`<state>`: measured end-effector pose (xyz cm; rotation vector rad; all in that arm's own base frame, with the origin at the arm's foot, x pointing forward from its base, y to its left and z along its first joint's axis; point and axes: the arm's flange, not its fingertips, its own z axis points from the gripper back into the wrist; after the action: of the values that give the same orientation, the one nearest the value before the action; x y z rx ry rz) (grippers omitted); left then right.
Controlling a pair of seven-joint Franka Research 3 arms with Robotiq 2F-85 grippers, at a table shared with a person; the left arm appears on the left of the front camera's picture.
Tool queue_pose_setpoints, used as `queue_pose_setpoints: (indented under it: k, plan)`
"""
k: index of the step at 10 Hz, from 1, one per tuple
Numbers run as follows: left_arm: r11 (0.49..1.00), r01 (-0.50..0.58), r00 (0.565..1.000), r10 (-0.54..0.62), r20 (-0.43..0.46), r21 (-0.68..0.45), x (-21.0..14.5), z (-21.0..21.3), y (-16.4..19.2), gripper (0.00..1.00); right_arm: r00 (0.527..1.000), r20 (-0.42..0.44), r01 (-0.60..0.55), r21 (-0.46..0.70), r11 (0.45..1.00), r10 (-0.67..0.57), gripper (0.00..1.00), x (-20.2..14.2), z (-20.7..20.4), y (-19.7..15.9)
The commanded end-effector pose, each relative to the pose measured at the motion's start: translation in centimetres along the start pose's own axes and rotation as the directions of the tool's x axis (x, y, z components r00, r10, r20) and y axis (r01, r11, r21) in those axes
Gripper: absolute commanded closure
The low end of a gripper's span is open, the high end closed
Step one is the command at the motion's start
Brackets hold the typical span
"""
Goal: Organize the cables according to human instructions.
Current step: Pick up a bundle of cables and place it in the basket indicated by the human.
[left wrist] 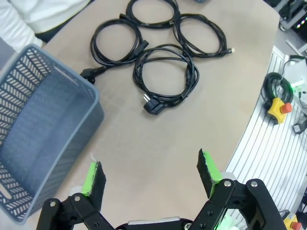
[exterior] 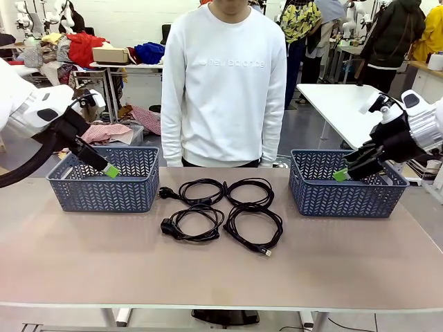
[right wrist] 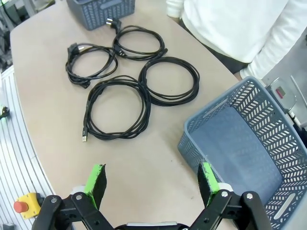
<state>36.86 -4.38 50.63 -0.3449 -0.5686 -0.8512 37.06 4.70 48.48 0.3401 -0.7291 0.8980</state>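
Note:
Several coiled black cables (exterior: 223,210) lie in a square cluster at the table's middle, between two baskets; the same cables (left wrist: 163,52) show at the top of the left wrist view and the cables (right wrist: 129,81) in the upper left of the right wrist view. My left gripper (exterior: 109,170) hangs open above the left blue basket (exterior: 104,192), nothing between its fingers (left wrist: 95,176). My right gripper (exterior: 340,174) is open too, over the right blue basket (exterior: 346,197), with its fingers (right wrist: 207,177) holding nothing. A person in a white sweatshirt (exterior: 225,83) stands at the far side.
Both baskets look empty inside: the left basket (left wrist: 38,134) and the right basket (right wrist: 249,153). Bare tabletop (exterior: 221,277) stretches in front of the cables. A yellow stop button (left wrist: 278,108) sits off the table's edge.

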Motion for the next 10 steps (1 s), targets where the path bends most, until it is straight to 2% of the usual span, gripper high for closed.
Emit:
queue_pose_setpoints:
  k: [1, 10]
  plan:
    - [1.000, 0.016, 1.000, -0.016, 0.013, -0.017, -0.28, -0.01, 0.27, 0.00, 1.000, 0.015, -0.016, 0.012, 1.000, 0.016, 0.00, -0.12, -0.18, -0.30]
    - [1.000, 0.016, 1.000, -0.016, 0.013, -0.017, -0.28, -0.01, 0.27, 0.00, 1.000, 0.015, -0.016, 0.012, 1.000, 0.016, 0.00, -0.12, -0.18, -0.30]
